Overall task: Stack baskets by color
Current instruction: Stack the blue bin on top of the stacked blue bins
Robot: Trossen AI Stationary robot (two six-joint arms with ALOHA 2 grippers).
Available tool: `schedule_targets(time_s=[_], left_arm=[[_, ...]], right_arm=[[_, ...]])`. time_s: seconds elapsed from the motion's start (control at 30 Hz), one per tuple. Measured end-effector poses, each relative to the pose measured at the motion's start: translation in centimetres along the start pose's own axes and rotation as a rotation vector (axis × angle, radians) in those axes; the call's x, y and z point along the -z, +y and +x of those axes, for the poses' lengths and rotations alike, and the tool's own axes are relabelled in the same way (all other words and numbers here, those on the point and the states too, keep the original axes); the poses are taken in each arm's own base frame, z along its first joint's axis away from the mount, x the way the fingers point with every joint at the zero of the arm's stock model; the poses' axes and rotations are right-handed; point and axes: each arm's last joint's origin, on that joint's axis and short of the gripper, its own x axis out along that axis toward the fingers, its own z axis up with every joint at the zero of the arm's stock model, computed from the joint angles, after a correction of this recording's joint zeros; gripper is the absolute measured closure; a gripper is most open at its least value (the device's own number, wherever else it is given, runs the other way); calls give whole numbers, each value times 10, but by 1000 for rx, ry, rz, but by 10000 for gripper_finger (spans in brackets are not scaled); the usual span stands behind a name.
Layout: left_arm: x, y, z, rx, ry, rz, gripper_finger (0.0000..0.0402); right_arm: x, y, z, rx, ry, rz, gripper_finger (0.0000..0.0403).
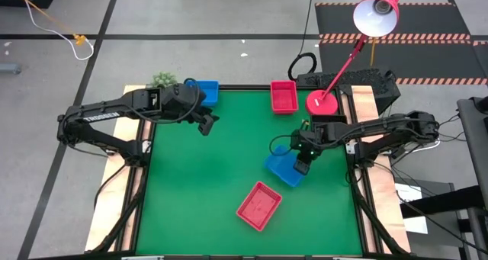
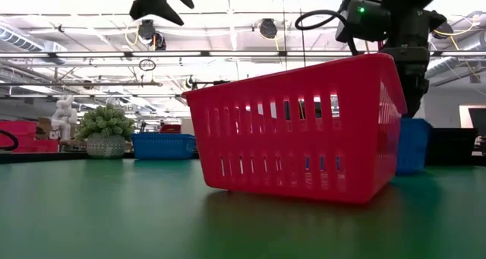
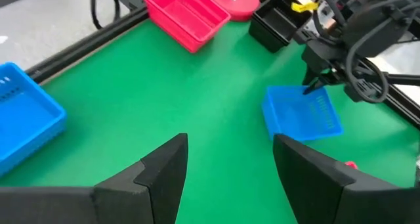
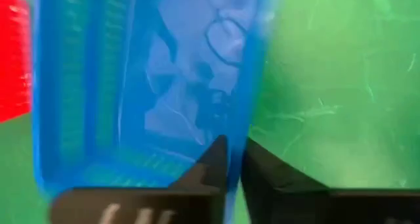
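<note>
Grey workshop flooring with black tape lines and hazard-striped mats surrounds a green table (image 1: 206, 184) filling the centre of the high view; the low view looks across it to a ceiling of strip lights and ducting.

Entering from the frame's left, the left arm hangs over the table's upper left, the left gripper (image 1: 207, 123) held with its fingers (image 3: 161, 178) well apart and gripping nothing. From the right, the right gripper (image 1: 303, 165) sits at centre right, its fingers (image 4: 216, 165) pinched together on the wall of a blue basket (image 1: 284, 168), though the blurred wrist view makes the exact hold hard to judge.

A red-pink basket (image 1: 258, 205) lies at lower centre, looming large in the low view. Another red-pink basket (image 1: 284, 96) rests at the table's top edge, a second blue basket (image 1: 207, 91) at upper left, a black basket (image 3: 272, 23) beside the red lamp base (image 1: 322, 103) at upper right. A green plant ball (image 1: 162, 80) sits at the top-left corner.
</note>
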Motion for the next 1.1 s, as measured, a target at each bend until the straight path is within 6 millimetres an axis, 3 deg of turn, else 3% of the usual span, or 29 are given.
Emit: schedule_targets(time_s=[0.07, 0.3, 0.57, 0.83, 0.97, 1.1], left_arm=[[0, 1, 0, -19, -11, 3, 176], [-1, 1, 0, -32, -21, -46, 176], [0, -5, 0, 56, 2, -38, 176], [-14, -22, -5, 176, -85, 240, 176], [-27, -33, -1, 155, -70, 452, 176], [-35, -40, 15, 122, 5, 600, 175]], right_arm=[[0, 0, 1, -6, -7, -9, 392], [-2, -1, -4, -22, -26, 7, 394], [-32, 13, -47, -110, -182, -13, 396], [-77, 30, -94, -118, -308, -155, 398], [-100, 35, -102, -89, -297, -230, 397], [-122, 42, -101, -91, -284, -317, 397]])
